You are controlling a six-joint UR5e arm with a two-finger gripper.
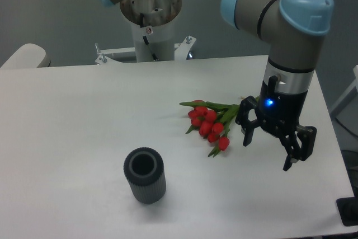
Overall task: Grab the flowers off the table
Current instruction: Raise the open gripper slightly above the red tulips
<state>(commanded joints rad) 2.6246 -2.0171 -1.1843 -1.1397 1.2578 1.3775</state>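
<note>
Nearest to us, and well to the left of the pincer [267, 153] as we faced it, we saw a dark grey ribbed cylinder [145, 175] standing upright on the table [84, 116], its open top turned up. It stood well apart from everything else.

Next we came to the pincer itself, hanging point-down from the arm [291, 54] over the right part of the table. Its two black fingers [293, 150] were spread apart, with white tabletop showing between them, and they held nothing. A small blue light [271, 103] glowed on the body above the fingers. The fingertips hung well above the surface.

Just beside the pincer, on its left and a little farther back, the flowers [208, 124] lay flat on the table. The red buds clustered away from the pincer, while the green stems ran toward it and passed behind its near finger, so their ends were hidden from us.

Farthest back, beyond the table's far edge, we saw the arm's white base column [152, 32].
</note>
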